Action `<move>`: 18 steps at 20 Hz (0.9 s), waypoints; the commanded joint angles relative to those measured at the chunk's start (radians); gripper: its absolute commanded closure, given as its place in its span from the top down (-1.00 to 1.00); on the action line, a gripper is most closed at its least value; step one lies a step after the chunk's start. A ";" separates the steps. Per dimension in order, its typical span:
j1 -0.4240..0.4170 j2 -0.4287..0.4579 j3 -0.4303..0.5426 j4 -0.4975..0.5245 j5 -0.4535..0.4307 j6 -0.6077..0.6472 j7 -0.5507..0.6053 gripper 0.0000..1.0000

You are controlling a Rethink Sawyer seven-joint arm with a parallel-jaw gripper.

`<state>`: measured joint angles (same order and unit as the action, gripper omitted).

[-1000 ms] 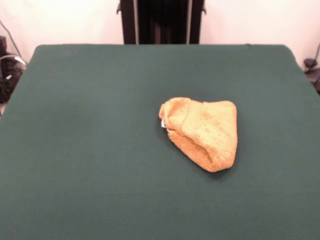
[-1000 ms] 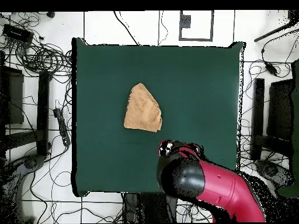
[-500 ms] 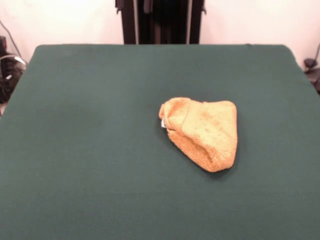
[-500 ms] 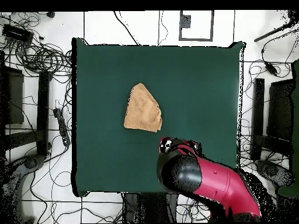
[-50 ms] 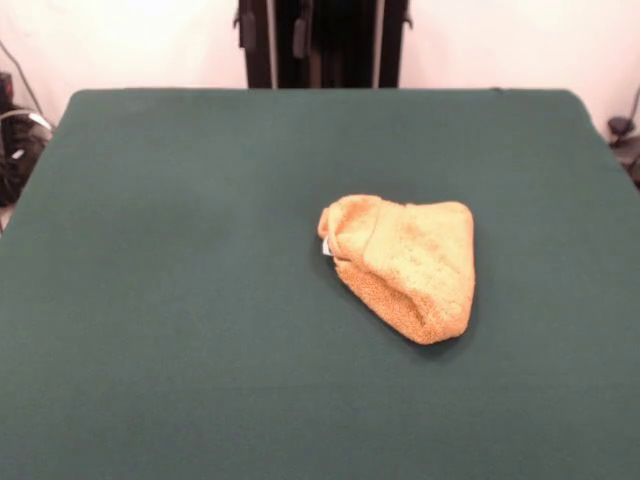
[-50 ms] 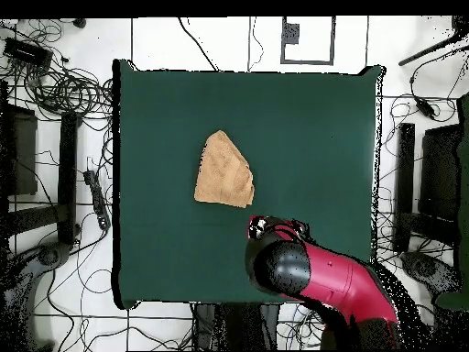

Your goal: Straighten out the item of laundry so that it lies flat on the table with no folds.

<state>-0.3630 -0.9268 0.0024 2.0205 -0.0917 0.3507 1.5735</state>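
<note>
White tiled floor [image 6: 215, 41] strewn with black cables [image 6: 55, 87]; plain pale wall [image 5: 130, 40] behind; dark stands [image 6: 69, 174] alongside.

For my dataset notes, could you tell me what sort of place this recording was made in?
Most likely a robotics lab: a red and black robot arm reaches over a green cloth-covered table, loose cables sprawl over the tiled floor, and a folded orange towel lies as the test piece.

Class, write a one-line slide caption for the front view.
Folded orange-yellow towel lying bunched on the dark green table, not yet flattened.
</note>
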 commanded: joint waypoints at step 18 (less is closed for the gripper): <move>0.043 0.120 0.130 -0.093 -0.042 0.003 0.064 1.00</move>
<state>-0.3566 -0.8270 0.0183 1.9944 -0.1169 0.3308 1.5735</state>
